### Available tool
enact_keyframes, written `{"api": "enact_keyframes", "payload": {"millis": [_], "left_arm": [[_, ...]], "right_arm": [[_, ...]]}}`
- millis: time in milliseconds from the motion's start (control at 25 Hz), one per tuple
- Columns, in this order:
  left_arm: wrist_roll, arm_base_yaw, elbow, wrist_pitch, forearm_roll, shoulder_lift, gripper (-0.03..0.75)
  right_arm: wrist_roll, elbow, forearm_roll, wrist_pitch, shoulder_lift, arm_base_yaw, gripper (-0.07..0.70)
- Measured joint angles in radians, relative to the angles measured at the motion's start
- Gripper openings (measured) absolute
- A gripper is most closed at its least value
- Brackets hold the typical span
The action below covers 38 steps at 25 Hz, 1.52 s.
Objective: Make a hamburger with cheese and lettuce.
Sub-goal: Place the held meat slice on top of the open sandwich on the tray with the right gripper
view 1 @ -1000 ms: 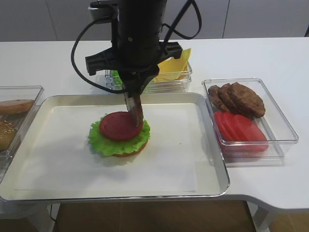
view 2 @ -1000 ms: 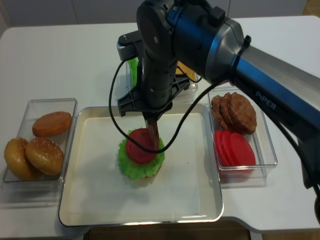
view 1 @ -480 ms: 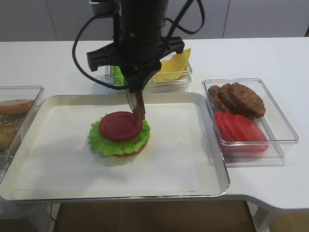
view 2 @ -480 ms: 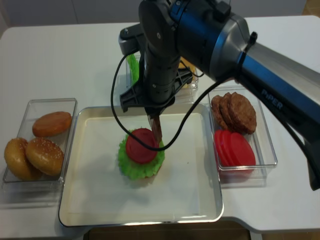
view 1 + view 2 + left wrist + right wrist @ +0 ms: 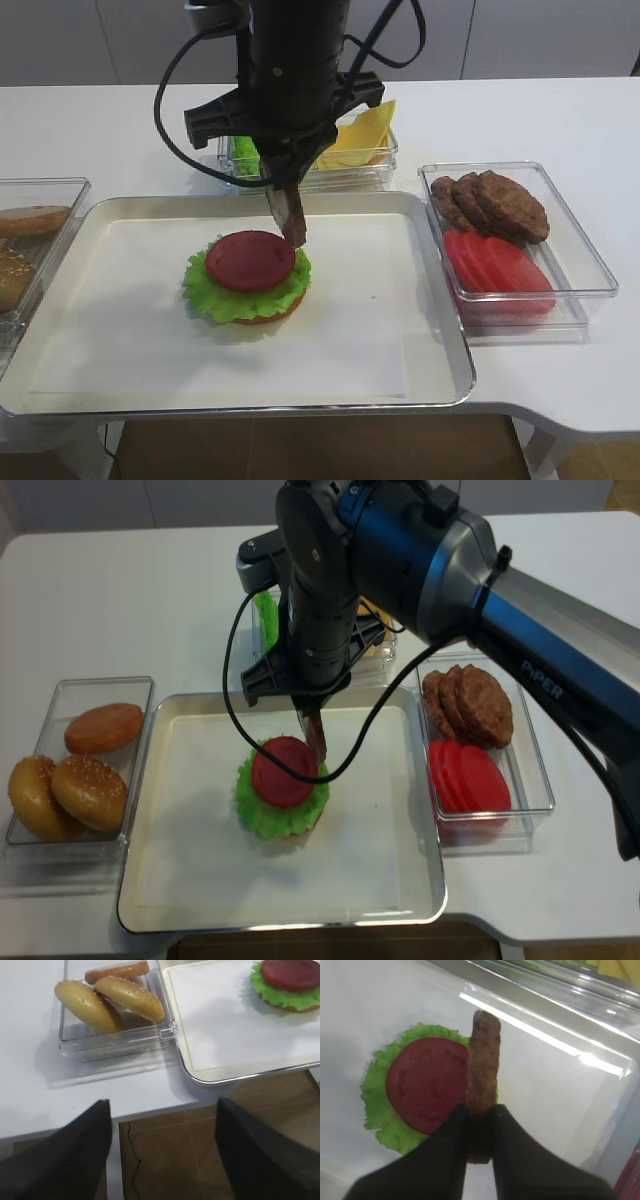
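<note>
Right gripper clamps a brown patty on edge.
It hangs just above the hamburger; the left gripper's width I cannot tell.

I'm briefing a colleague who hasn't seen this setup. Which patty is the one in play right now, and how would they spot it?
Start at the metal tray in the middle of the table, where the hamburger sits topped with a tomato slice. Just above its right edge hangs the patty, pinched edge-on in the jaws of the right gripper. The other patties lie flat in a clear bin beside the tray.
</note>
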Motion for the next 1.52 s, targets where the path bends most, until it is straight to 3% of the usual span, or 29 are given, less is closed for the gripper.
{"api": "enact_keyframes", "payload": {"millis": [1520], "left_arm": [[0.0, 0.0, 0.0, 0.0, 0.0, 0.0, 0.484]], "right_arm": [[-0.008, 0.051, -0.008, 0.0, -0.014, 0.0, 0.124]]}}
